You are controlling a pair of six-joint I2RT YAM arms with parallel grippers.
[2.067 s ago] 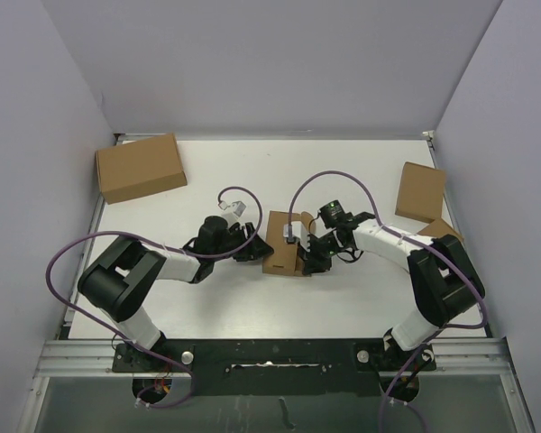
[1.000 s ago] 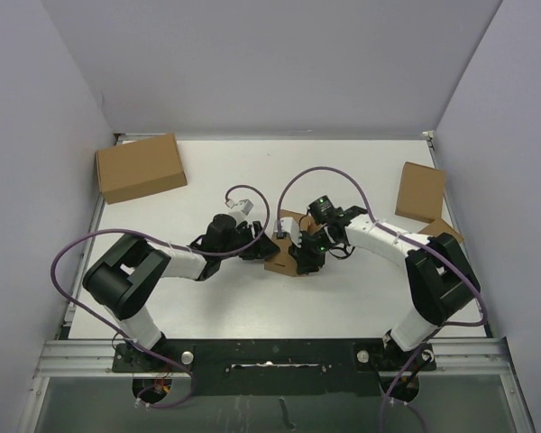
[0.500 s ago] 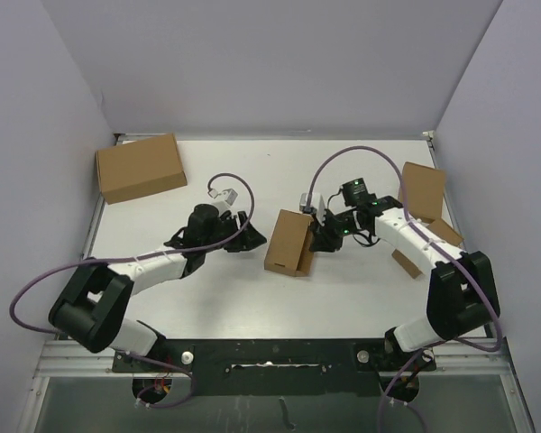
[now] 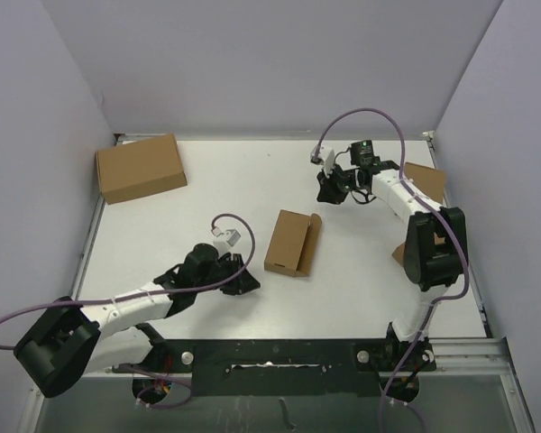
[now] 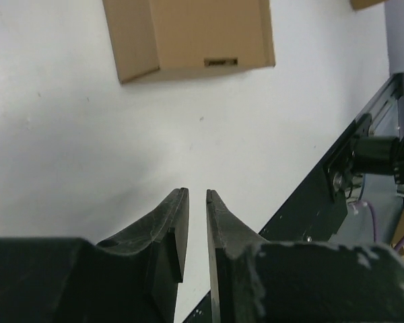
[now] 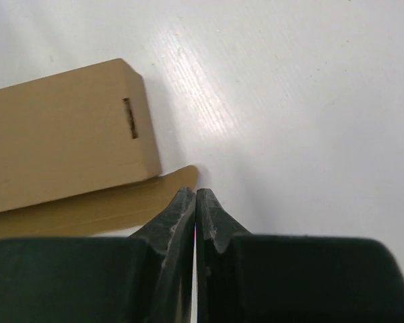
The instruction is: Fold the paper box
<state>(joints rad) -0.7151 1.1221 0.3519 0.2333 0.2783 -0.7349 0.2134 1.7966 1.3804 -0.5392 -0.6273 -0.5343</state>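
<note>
We see a white bench (image 4: 162,225) walled by pale lilac panels (image 4: 270,63), with a carton (image 4: 141,167) at its far left corner. The box (image 4: 291,242) lies mid-bench: brown, oblong, folded up save one long flap sticking out along its right side, a slot in one end. The left jaws stand a crack apart and the right jaws are pressed together, both empty and apart from it.

Saw plain, unpatterned brown on the paper box (image 4: 291,242) and the larger carton (image 4: 141,168); white on the table (image 4: 207,198); purple on the cables (image 4: 371,111); seemingly pale lilac on the walls (image 4: 270,63).
</note>
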